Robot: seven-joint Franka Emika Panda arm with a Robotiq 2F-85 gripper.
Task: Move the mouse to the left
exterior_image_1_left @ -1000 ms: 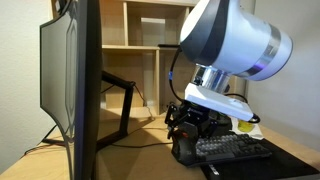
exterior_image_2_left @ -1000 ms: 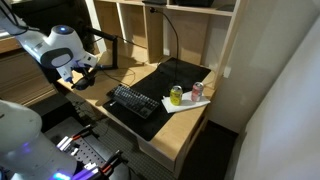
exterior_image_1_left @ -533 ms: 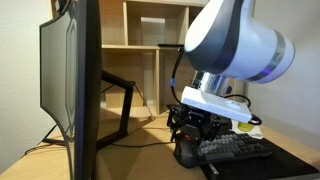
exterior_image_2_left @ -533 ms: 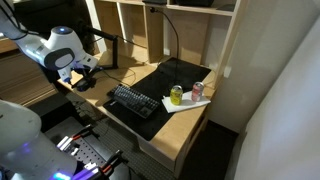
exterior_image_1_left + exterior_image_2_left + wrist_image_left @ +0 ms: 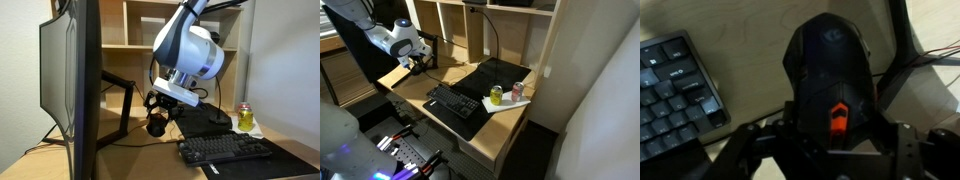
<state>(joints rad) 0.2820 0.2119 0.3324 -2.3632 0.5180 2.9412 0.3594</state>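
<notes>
Robotiq gripper [image 5: 156,120], in an exterior view, is clamping the small black oval computer mouse [image 5: 155,128] well above the wooden desk [image 5: 130,150], between the dark monitor [image 5: 75,80] and the wide black keyboard [image 5: 225,150]. In an exterior view, two drink cans [image 5: 496,95] are standing well apart from it. In the wrist view, the mouse [image 5: 830,80] is showing a rounded back with an orange mark.

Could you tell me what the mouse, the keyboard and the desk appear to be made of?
The mouse looks like matte black plastic, with a soft sheen and an orange insert. The keyboard seems to be dark plastic with grey keycaps. The desk looks like light wood or laminate, showing faint grain.
</notes>
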